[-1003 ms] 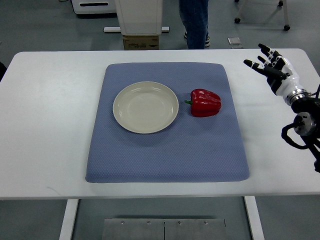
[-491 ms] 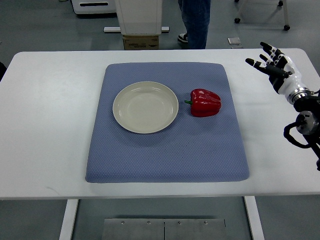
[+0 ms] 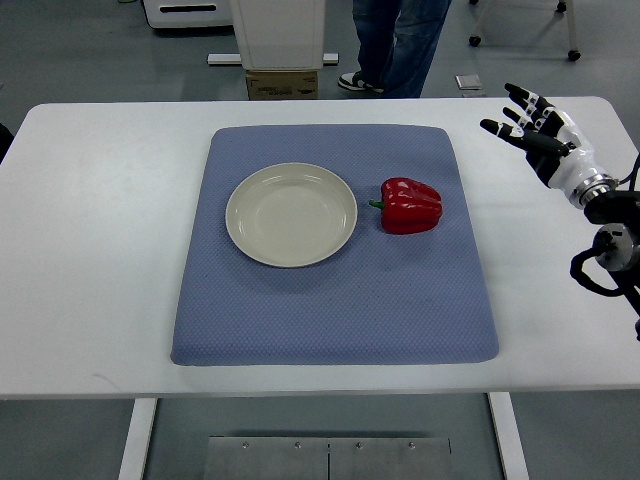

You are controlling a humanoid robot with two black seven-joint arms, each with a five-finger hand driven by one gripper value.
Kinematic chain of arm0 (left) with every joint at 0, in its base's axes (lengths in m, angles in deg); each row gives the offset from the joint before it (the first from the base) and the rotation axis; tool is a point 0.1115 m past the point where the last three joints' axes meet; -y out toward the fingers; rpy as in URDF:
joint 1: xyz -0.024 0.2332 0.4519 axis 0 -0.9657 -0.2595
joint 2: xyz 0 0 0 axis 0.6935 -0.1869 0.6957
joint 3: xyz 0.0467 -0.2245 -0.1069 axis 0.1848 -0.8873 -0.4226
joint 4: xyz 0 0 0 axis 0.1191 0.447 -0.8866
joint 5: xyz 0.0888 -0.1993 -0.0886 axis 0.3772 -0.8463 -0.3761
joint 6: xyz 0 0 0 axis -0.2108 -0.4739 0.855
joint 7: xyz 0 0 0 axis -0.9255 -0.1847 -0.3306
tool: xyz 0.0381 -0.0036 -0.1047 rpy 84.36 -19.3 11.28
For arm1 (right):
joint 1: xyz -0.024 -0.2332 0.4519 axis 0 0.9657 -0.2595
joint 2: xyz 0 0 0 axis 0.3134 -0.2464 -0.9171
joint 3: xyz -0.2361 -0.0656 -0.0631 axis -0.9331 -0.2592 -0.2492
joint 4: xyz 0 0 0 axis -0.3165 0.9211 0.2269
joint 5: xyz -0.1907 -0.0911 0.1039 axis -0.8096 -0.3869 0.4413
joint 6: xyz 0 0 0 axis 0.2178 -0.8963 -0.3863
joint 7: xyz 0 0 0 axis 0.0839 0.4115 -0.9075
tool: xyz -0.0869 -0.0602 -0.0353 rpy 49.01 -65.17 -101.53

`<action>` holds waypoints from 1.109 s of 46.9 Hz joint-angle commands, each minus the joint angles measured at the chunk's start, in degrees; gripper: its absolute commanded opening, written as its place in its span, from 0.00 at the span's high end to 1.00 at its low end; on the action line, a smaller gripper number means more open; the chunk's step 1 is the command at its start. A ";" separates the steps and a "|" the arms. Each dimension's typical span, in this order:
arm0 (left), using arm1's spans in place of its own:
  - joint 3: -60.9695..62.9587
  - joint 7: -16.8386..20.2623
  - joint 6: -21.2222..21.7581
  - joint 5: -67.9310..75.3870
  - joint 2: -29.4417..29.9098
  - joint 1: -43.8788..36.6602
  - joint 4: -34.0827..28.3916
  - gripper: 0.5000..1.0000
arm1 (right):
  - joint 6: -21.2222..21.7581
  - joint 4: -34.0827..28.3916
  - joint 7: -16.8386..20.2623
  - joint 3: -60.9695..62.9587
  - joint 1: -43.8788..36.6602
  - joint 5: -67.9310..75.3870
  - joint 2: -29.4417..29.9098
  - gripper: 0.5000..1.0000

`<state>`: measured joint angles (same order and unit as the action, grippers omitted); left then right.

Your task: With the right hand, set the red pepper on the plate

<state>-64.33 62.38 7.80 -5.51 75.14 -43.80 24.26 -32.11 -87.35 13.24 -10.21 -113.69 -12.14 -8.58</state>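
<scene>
The right hand [image 3: 540, 135] hovered released, fingers spread, well apart from the red pepper [image 3: 410, 206] lying beside the plate [image 3: 291, 214].

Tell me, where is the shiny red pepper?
In the top view, the shiny red bell pepper lies on the blue padded mat, just right of the round cream plate, apart from it.

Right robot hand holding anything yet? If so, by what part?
Nothing held. The right robot hand is open, fingers spread, over the table's far right; the red pepper lies untouched beside the plate.

red pepper [image 3: 410, 206], cream plate [image 3: 291, 214], blue mat [image 3: 335, 300]
</scene>
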 commanded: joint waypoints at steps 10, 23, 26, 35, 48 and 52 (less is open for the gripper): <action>0.00 0.08 0.00 0.09 0.00 0.00 0.00 0.00 | 0.79 -0.65 -0.08 -4.86 -3.04 -0.92 -2.17 0.01; 0.00 0.00 0.00 0.00 0.00 0.00 0.00 0.00 | 0.70 -5.31 -2.72 -12.78 -6.21 -7.50 -4.72 0.03; 0.00 0.00 0.00 0.00 0.00 0.00 0.00 0.00 | 0.70 -6.01 -3.16 -12.96 -6.30 -10.31 -4.72 0.03; 0.00 0.00 0.00 0.00 0.00 0.00 0.00 0.00 | 0.61 -7.25 -3.95 -17.61 -8.49 -19.10 -4.72 0.03; 0.00 0.00 0.00 0.00 0.00 0.00 0.00 0.00 | -0.53 -7.16 -6.41 -29.30 -12.54 -26.58 -4.45 0.04; 0.00 0.00 0.00 0.00 0.00 0.00 0.00 0.00 | -1.41 -7.07 -6.59 -31.85 -13.42 -28.42 -4.37 0.04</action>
<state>-64.32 62.38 7.80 -5.50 75.14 -43.80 24.26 -32.94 -94.47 6.75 -40.39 -126.56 -39.35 -13.03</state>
